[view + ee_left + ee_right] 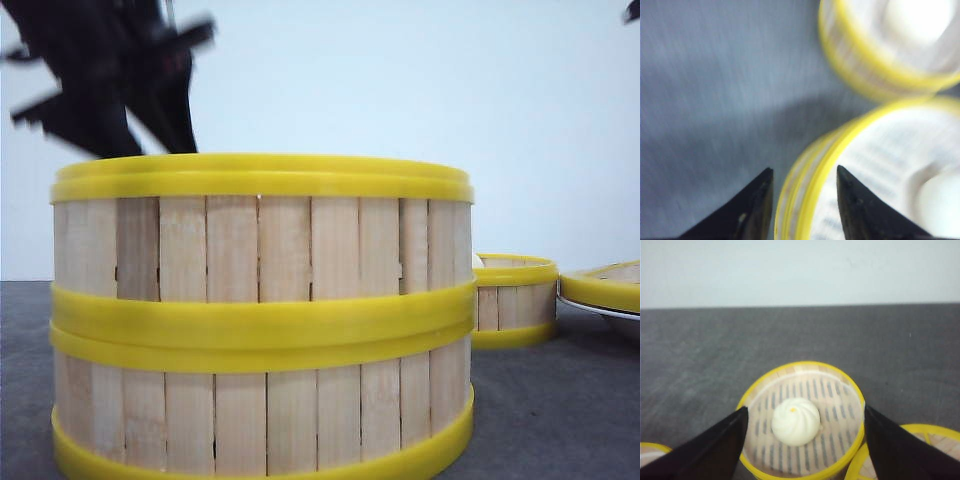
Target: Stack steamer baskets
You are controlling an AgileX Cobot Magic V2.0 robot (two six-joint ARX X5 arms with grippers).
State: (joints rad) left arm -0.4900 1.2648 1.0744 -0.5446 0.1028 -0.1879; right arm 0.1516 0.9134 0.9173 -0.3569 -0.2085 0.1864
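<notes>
Two steamer baskets stand stacked close to the front camera, the upper one (260, 245) on the lower one (260, 420). My left arm (110, 75) is a dark blur above and behind the stack. In the left wrist view my left gripper (802, 172) is open, its fingers on either side of the yellow rim (812, 175) of a basket, not touching it. Another basket (880, 65) lies beyond. My right gripper (805, 408) hangs open above a single basket (840, 390) holding a white bun (795, 421).
A single basket (513, 300) stands further back on the right. At the far right another basket (605, 288) rests on a white plate (600, 308). Parts of two more yellow rims (920, 432) (650, 447) flank the bun basket. The table (700, 350) is dark grey.
</notes>
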